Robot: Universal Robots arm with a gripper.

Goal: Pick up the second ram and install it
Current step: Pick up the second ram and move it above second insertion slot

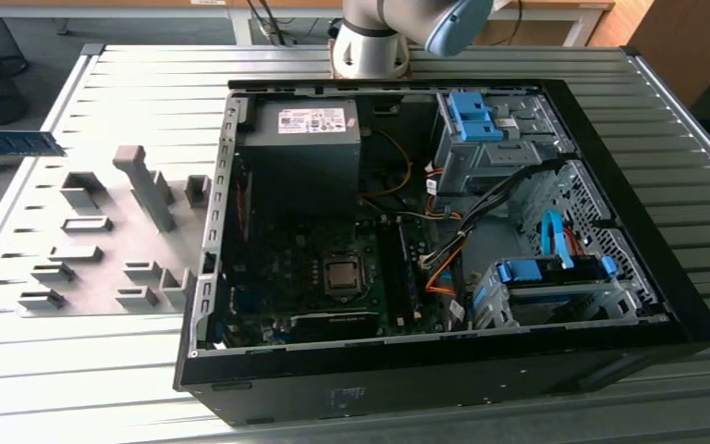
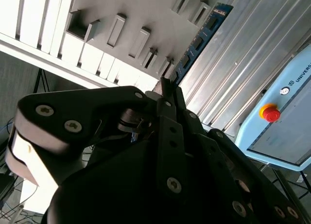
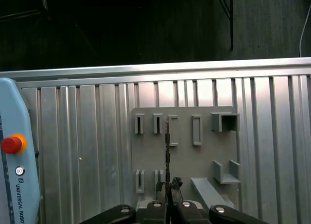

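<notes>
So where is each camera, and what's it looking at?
Exterior view: off the arm, looking down into the open computer case, the arm's base beyond.
First wrist view: on the wrist, looking past the fingers at the grey holder plate.
Second wrist view: on the wrist, looking along the held second ram.
Both wrist views share fingers, ram and plate.

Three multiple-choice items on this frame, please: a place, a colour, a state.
1. Where is the second ram? A plugged into a slot; B between the jaws; C flat on the table.
2. The drive-bay clips are: A blue; B yellow; C white.
3. The computer case is: A open; B closed; C upside down.
Answers: 1 B, the second ram sticks out from the gripper in the second wrist view. 2 A, the drive-bay clips show blue. 3 A, the computer case exposes its motherboard.
</notes>
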